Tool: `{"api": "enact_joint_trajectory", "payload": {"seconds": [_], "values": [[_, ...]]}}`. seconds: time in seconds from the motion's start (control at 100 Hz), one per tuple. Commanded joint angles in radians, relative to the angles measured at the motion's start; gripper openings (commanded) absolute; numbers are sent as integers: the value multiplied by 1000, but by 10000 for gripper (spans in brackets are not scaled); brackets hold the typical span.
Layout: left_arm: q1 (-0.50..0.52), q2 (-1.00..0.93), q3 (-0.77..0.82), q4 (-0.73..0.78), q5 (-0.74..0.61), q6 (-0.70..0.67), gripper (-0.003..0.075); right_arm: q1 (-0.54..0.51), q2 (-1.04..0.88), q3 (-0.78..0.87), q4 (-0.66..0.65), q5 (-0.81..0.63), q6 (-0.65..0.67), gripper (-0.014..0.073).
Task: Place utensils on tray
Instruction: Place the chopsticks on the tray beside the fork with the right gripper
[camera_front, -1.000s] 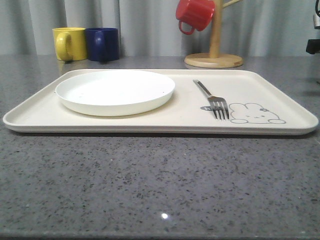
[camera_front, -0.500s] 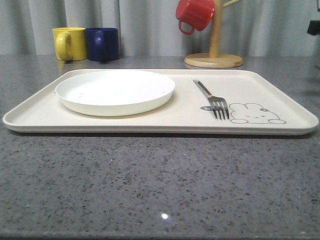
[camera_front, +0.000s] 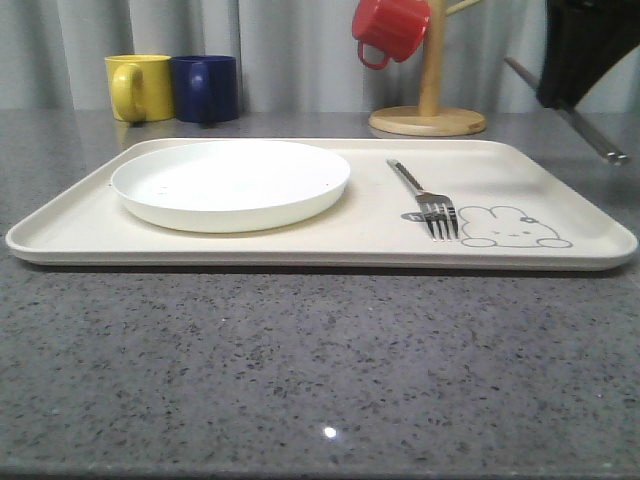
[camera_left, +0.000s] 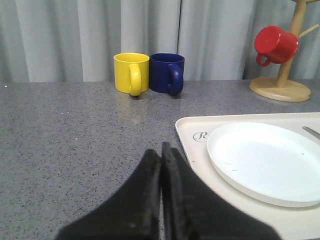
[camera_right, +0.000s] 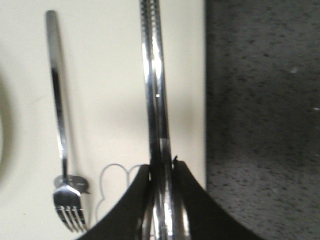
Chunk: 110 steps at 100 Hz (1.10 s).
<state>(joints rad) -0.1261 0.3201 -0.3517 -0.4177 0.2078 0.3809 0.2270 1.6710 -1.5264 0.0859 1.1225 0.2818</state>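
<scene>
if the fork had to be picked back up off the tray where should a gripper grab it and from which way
Grip the fork at mid-handle, coming straight down with the jaws across its width. It lies flat on the tray, slim and straight, so only its narrow sides give purchase, and the tines are a poorer hold.

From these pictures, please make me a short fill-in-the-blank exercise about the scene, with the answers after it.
1. The fork lies on the tray, on the ___ side of the white plate.
2. The right gripper holds the ___.
3. The left gripper is ___.
4. The mug hanging on the wooden stand is ___.

Answers: right; chopsticks; shut; red
</scene>
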Motion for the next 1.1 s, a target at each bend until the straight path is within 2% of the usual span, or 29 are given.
{"api": "enact_joint_trajectory", "payload": {"seconds": [0.0,0.3,0.68,0.8,1.09], "values": [[-4,6,-26,-8,-81,-3,-18,39,-19,-26,6,-64,34,-25],[-4,6,-26,-8,-81,-3,-18,104,69,-26,7,-112,93,-25],[-4,6,-26,-8,-81,-3,-18,107,130,-26,22,-119,111,-14],[-4,6,-26,-8,-81,-3,-18,107,140,-26,23,-113,111,53],[-4,6,-26,-8,-81,-3,-18,107,136,-32,10,-101,110,299]]}}
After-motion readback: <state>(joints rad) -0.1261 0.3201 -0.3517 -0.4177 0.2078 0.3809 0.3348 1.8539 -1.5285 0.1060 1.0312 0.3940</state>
